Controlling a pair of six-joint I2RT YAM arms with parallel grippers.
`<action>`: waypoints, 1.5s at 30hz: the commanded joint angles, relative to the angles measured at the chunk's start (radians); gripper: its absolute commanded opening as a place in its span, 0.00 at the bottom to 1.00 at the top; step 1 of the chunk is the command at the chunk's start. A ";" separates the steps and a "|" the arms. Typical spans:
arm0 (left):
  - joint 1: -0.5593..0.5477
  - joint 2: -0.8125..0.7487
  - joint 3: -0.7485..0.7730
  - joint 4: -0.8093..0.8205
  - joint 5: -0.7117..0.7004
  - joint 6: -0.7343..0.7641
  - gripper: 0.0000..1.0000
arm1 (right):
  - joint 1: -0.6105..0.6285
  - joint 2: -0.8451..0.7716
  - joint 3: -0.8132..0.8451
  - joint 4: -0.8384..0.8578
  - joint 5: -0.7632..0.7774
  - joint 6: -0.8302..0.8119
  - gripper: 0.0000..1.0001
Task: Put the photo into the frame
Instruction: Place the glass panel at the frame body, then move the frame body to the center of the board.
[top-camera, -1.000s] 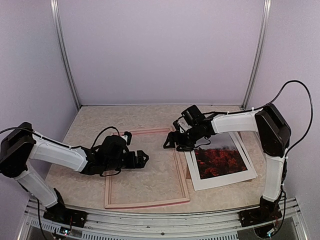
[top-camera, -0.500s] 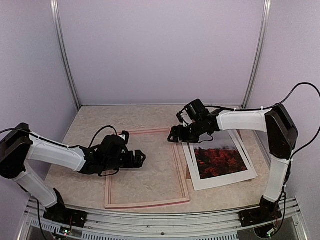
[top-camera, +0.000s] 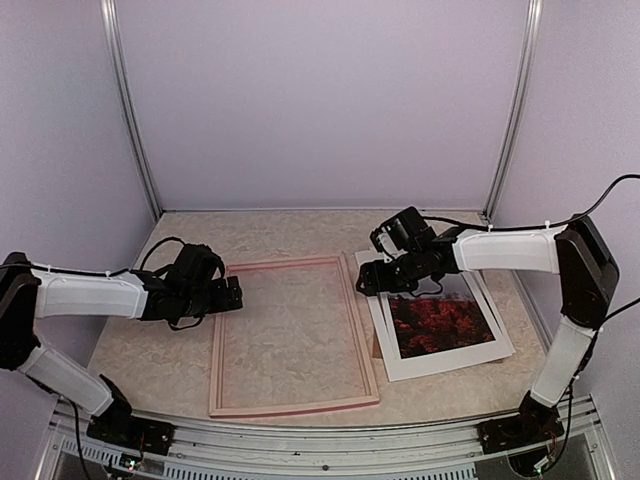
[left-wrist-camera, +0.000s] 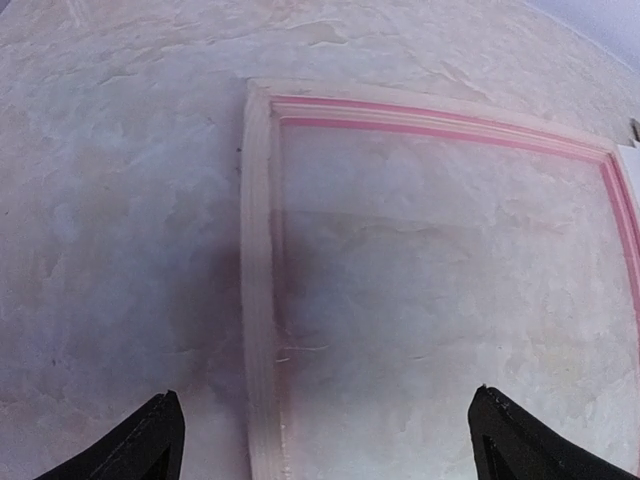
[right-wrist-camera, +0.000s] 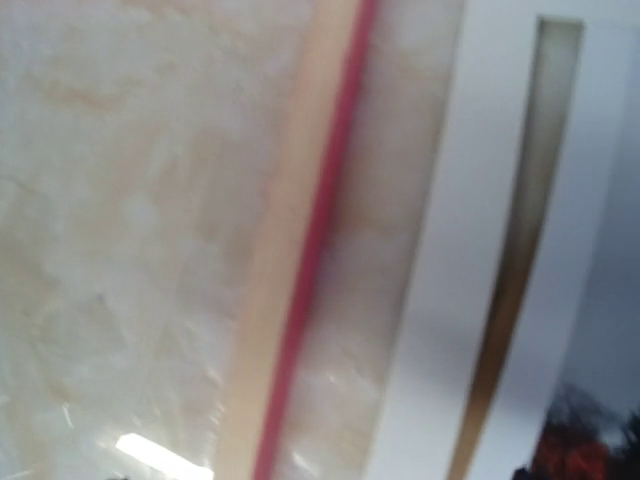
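A thin rectangular frame (top-camera: 295, 406), pale wood side up with a pink inner edge, lies flat on the beige marbled table (top-camera: 170, 355). The white-bordered red-foliage photo (top-camera: 440, 322) lies face up just beside it at 3 o'clock. The left gripper (top-camera: 236, 293), its fingers wide apart, hovers by the frame's 10 o'clock corner. The right gripper (top-camera: 366, 281) is over the photo's 11 o'clock corner, and its fingers stand open.

Shows the frame (top-camera: 295, 407) lying flat on the table (top-camera: 150, 350), pale side up. Has the photo (top-camera: 440, 325) just right of it, face up, red foliage showing. Puts the left tool (top-camera: 233, 293) by the frame's top-left corner and the right tool (top-camera: 366, 282) over the photo's top-left corner. No contact tbh.
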 joint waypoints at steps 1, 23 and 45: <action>0.052 0.030 0.010 -0.091 -0.039 0.036 0.96 | 0.012 -0.064 -0.063 0.023 0.039 -0.011 0.81; 0.120 0.241 0.080 -0.001 0.052 0.113 0.34 | -0.071 -0.207 -0.212 0.016 0.086 0.012 0.81; 0.295 0.464 0.326 0.066 0.157 0.215 0.22 | -0.402 -0.231 -0.239 -0.051 0.184 -0.096 0.82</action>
